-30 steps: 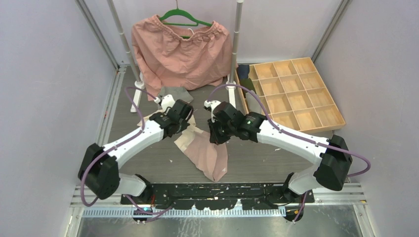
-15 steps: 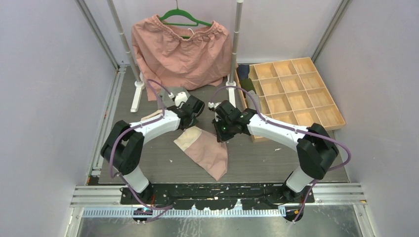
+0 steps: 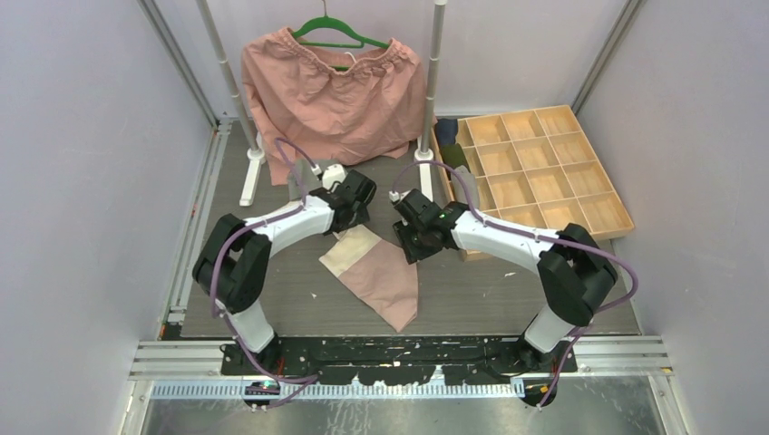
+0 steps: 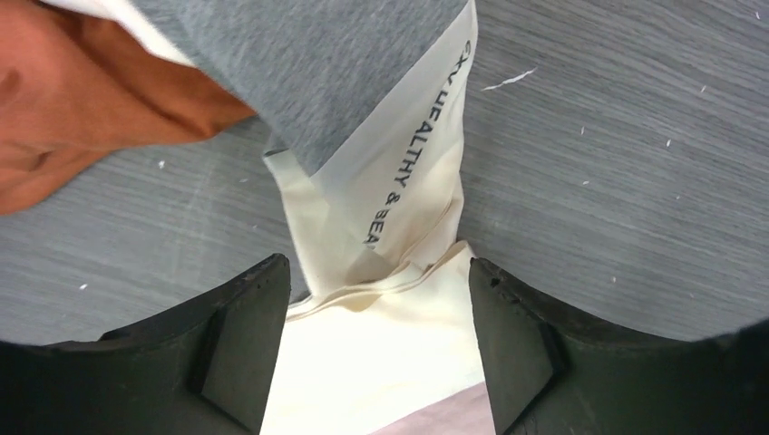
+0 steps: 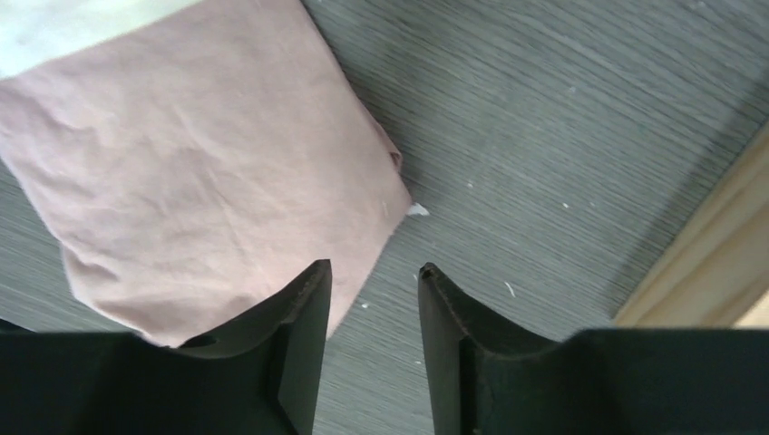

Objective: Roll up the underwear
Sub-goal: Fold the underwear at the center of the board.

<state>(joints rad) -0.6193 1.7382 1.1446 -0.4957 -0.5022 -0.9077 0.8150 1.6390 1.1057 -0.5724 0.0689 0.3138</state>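
A dusty pink underwear (image 3: 381,279) with a cream waistband (image 3: 345,253) lies flat on the grey table. My left gripper (image 3: 350,216) hovers over the waistband's far end, open. In the left wrist view its jaws (image 4: 379,299) straddle the cream band (image 4: 399,190), which is plain; nothing is gripped. Grey underwear (image 4: 317,63) and orange underwear (image 4: 82,100) lie just beyond it. My right gripper (image 3: 410,245) sits at the pink cloth's far right corner. In the right wrist view it (image 5: 374,272) stands open over bare table, the pink underwear (image 5: 199,154) to its left.
A large salmon garment (image 3: 331,95) hangs on a green hanger between two rack posts (image 3: 433,82) at the back. A wooden compartment tray (image 3: 544,172) stands to the right, dark rolls (image 3: 451,136) in its far left cells; its edge (image 5: 716,263) is close to my right gripper.
Both grippers were shut on the waistband end. They have now opened and let it go; the underwear lies flat.
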